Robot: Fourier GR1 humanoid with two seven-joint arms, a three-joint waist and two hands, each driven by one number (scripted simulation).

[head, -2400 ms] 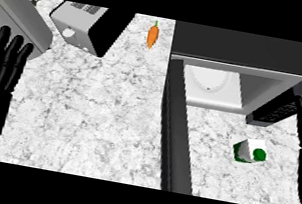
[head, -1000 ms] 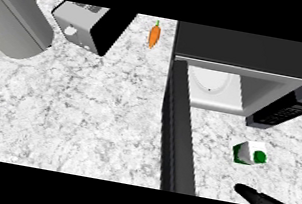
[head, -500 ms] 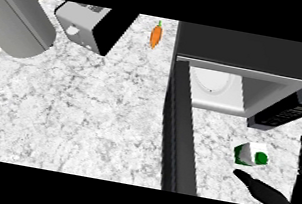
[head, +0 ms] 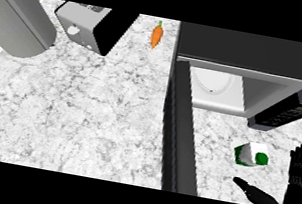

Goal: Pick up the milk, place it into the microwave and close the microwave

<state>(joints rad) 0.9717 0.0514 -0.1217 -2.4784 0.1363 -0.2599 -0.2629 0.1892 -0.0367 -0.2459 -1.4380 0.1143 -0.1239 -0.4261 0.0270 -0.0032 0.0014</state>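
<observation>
The microwave (head: 259,57) is standing open with a white plate (head: 213,84) inside. The right hand (head: 295,193) is spreading straight fingers beside the milk (head: 251,155), not touching it.

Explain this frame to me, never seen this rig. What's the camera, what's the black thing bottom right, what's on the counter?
The single view looks steeply down from the head of a humanoid robot onto a marble counter. The black shape at the lower right is the robot's right hand, fingers straight and thumb spread, holding nothing. It sits just beside the milk, a small white and green carton, without touching it. The left hand is out of view. Above the milk stands the microwave, its door swung open towards the camera and its white inside showing. Further left lie a carrot, a toaster and a large grey cylinder that I cannot identify.
</observation>
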